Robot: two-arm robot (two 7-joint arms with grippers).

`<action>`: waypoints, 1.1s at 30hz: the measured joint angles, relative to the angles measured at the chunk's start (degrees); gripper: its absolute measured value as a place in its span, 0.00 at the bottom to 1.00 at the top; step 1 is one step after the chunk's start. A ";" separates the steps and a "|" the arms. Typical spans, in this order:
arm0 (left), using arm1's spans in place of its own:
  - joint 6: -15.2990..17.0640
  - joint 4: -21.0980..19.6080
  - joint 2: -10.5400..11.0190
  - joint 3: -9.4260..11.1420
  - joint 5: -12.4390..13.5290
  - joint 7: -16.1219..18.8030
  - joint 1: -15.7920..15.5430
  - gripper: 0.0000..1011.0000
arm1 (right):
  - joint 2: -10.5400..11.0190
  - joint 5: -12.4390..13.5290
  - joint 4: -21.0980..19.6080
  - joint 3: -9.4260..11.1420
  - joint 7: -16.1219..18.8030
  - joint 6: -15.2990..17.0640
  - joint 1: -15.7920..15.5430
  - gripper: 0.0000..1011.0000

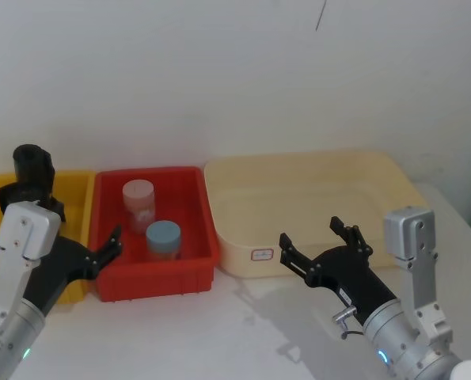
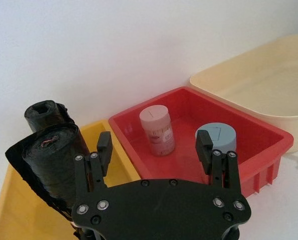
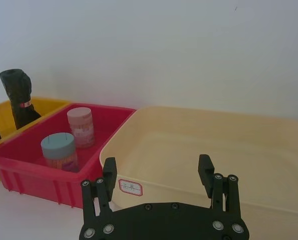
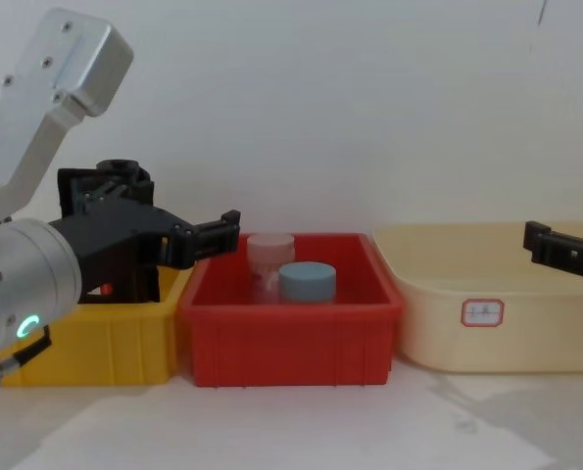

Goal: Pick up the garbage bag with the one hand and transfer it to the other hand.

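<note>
You'll find the garbage bag (image 1: pixel 33 170) upright at the back of the yellow bin (image 1: pixel 73 176), at the surface's left edge. Your left gripper (image 2: pixel 154 142) hovers near that bin's front-right corner, fingers wide open and empty. Your right gripper (image 1: pixel 310 233), equally open and empty, hovers at the cream tub's (image 1: pixel 235 265) front rim.

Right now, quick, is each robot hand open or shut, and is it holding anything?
Left hand: open, holding nothing, beside the garbage bag.
Right hand: open, holding nothing, near the cream bin.
</note>
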 joint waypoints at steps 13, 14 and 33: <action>0.00 -0.01 0.00 0.00 0.00 0.00 0.00 0.99 | 0.00 0.00 0.00 0.00 0.00 0.00 0.00 0.99; 0.00 0.00 0.00 0.00 0.00 0.00 0.00 0.99 | 0.00 0.00 0.00 0.00 0.00 0.00 0.00 0.99; 0.00 0.00 0.00 0.00 0.00 0.00 0.00 0.99 | 0.00 0.00 0.00 0.00 0.00 0.00 0.00 0.99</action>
